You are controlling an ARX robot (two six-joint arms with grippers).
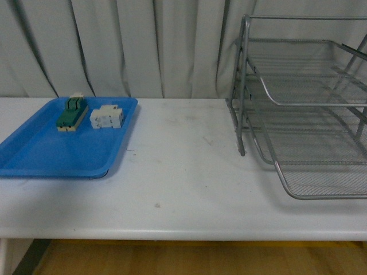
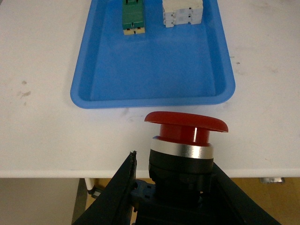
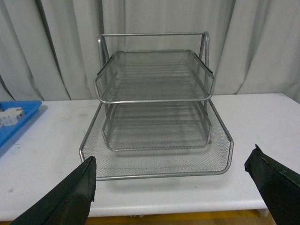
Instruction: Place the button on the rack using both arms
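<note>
Neither arm shows in the front view. The left wrist view looks down across the near edge of the white surface [image 2: 42, 140], so the left gripper [image 2: 180, 190] sits at that edge, just short of the blue tray [image 2: 150, 98]. The right wrist view faces the rack [image 3: 154, 100] straight on, with the right gripper [image 3: 172, 159] raised above the front edge of the surface.

The button [image 2: 185, 138] stands upright with its red mushroom cap on top, a bright silver ring below it and a black body underneath (the lower body is hidden between the fingers). The left gripper is clamped on that body, one black finger [image 2: 122, 192] on each side, holding the button off the surface, on the near side of the blue tray.

The right gripper is spread wide and holds nothing, touching nothing.

The rack [image 1: 309, 104], two mesh tiers in a tube frame, stands at the right of the surface. The green-topped block [image 1: 71, 113] and the white block [image 1: 106, 117] lie at the far end of the blue tray.
</note>
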